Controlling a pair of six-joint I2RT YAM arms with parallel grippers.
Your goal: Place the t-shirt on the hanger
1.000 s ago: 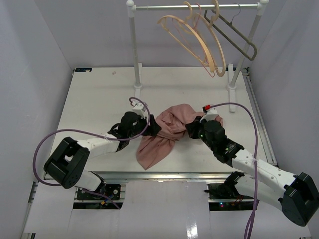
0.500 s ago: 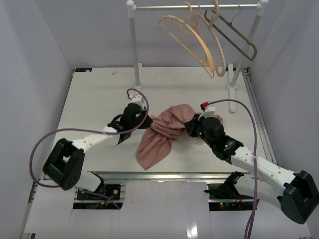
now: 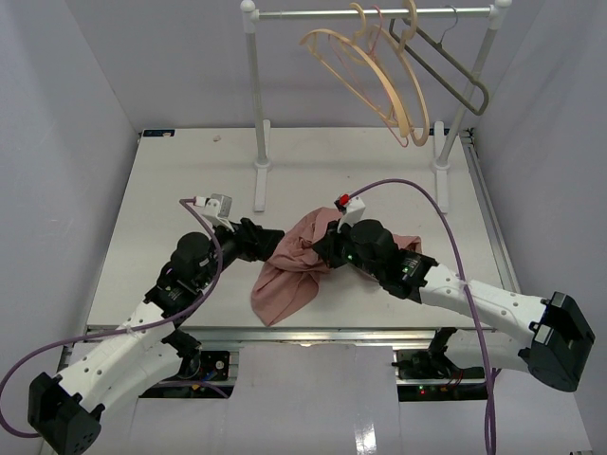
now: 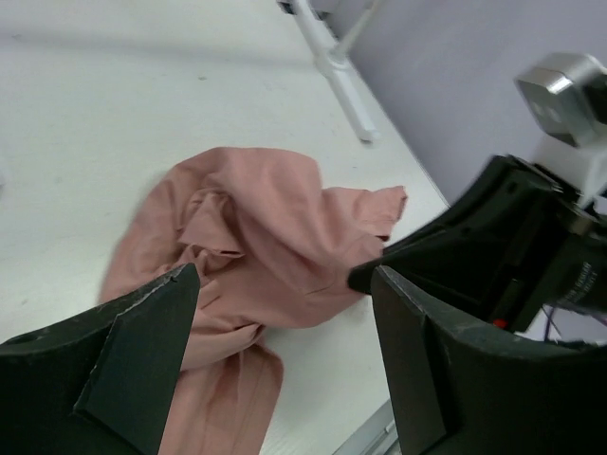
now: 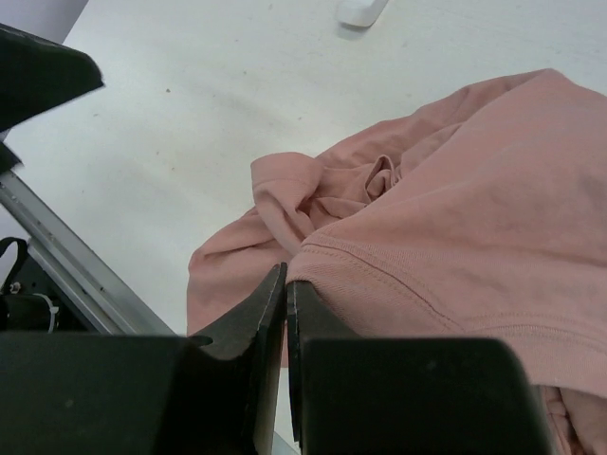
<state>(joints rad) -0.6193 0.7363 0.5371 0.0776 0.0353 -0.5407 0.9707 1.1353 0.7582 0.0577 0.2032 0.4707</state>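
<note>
white table point(image 3: 171, 180), t-shirt point(image 3: 289, 275) pinched by right gripper point(image 5: 286, 277), left gripper point(image 4: 280, 280) spread

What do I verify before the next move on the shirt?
1. Hem grip: right gripper shut on the dusty-pink fabric t-shirt: ok.
2. Second grip: left gripper has its fingers wide open and holds nothing: not ok.
3. Garment spread out: crumpled on the white table: not ok.
4. Neck opening located: cannot tell.
5. The pale beige wooden hanger hangs on the white rail: ok.
</note>
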